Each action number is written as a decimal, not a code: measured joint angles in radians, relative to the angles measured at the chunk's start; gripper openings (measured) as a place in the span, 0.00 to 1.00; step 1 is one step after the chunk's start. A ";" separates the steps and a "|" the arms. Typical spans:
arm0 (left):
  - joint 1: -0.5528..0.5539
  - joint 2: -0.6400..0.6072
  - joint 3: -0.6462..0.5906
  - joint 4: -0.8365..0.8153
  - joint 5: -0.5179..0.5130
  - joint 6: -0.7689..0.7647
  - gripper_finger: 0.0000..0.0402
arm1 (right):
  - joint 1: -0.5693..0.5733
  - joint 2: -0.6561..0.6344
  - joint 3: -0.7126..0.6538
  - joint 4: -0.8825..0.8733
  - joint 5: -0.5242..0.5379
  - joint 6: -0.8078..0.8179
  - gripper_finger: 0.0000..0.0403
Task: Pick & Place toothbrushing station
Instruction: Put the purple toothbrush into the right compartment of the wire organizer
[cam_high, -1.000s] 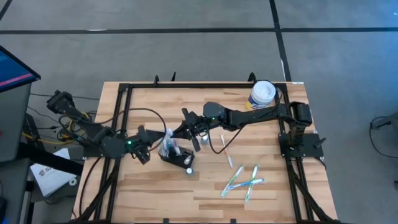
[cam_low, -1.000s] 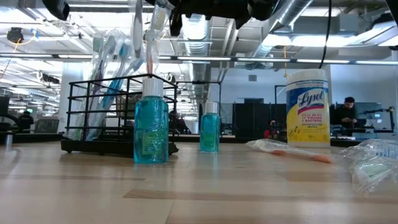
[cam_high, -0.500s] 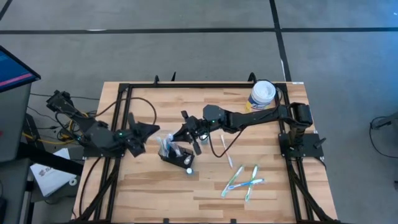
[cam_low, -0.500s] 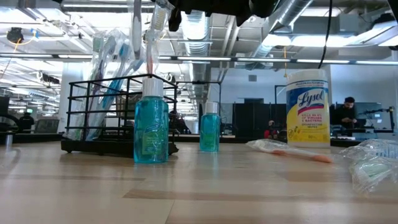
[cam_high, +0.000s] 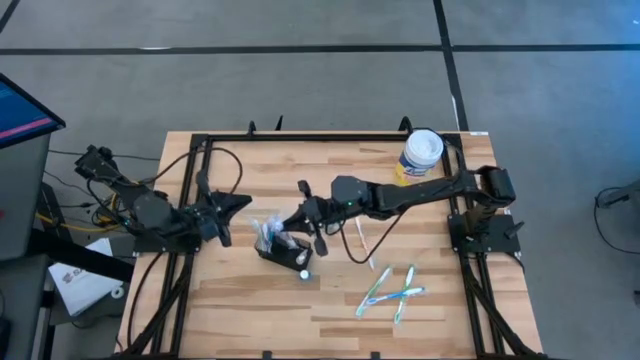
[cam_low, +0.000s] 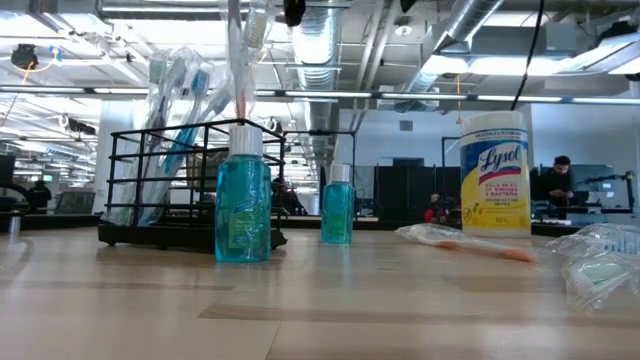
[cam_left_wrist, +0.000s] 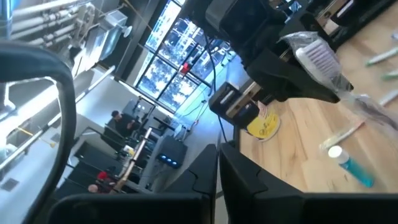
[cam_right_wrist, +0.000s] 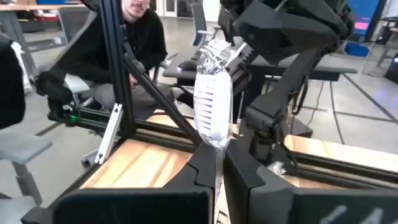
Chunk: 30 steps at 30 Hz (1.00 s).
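Observation:
The toothbrushing station (cam_high: 281, 250) is a black wire holder (cam_low: 180, 185) standing on the table at mid-left, with several wrapped toothbrushes leaning in it. A blue bottle (cam_low: 243, 195) stands right in front of it. My right gripper (cam_high: 302, 217) hovers just to the right of and above the station, shut on a plastic-wrapped toothbrush (cam_right_wrist: 213, 102). My left gripper (cam_high: 227, 205) is shut on nothing, left of the station near the table's left rail, pointing level. My right gripper pinches the wrapped toothbrush between its two fingers just below the bristle head (cam_right_wrist: 215, 144). The head stands out beyond the fingertips, its loose wrapper trailing off (cam_left_wrist: 367, 109). The fingers hide the handle; I cannot tell whether its lower end touches the station.
A yellow Lysol canister (cam_high: 421, 155) stands at the far right corner. A second blue bottle (cam_low: 336, 205) stands right of the station. One wrapped toothbrush (cam_high: 362, 240) lies mid-table, several more (cam_high: 393, 290) near the right front. A seated person (cam_right_wrist: 134, 43) is beyond the table's left side.
My left gripper has drawn back from the station toward the table's left and far edges, risen a little and rolled about its own axis. My right gripper has risen with the toothbrush, leaving the top of the low view, and shifted slightly toward the near edge.

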<state>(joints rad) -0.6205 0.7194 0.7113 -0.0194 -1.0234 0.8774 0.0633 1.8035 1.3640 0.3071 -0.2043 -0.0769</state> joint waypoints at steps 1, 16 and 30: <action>0.000 -0.001 0.000 0.001 0.000 -0.008 0.03 | 0.004 -0.011 -0.001 -0.020 0.009 -0.003 0.00; 0.252 -0.012 0.000 0.030 0.298 -0.276 0.03 | 0.021 -0.122 -0.193 0.118 0.110 -0.012 0.00; 0.549 0.032 0.000 0.028 0.728 -0.513 0.03 | 0.054 -0.096 -0.231 0.195 0.101 -0.005 0.00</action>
<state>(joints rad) -0.0712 0.7518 0.7113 0.0083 -0.2955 0.3644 0.1169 1.7073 1.1328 0.5020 -0.1032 -0.0820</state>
